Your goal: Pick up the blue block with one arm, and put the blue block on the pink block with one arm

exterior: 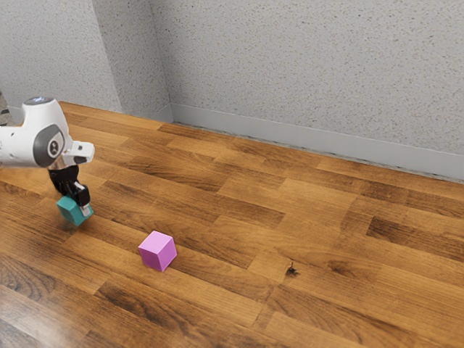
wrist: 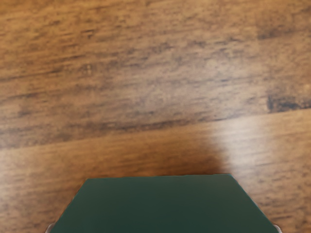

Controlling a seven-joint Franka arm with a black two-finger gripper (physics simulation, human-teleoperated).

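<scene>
Jaws clamp blue block [exterior: 67, 211], partly hiding it; pink block [exterior: 157, 251] apart.

Edge crops the blue block [wrist: 160, 206].

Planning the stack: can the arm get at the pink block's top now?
Probably yes: the pincer holds the blue block, only bare floor lies between it and the pink block, whose top is uncovered.
</scene>
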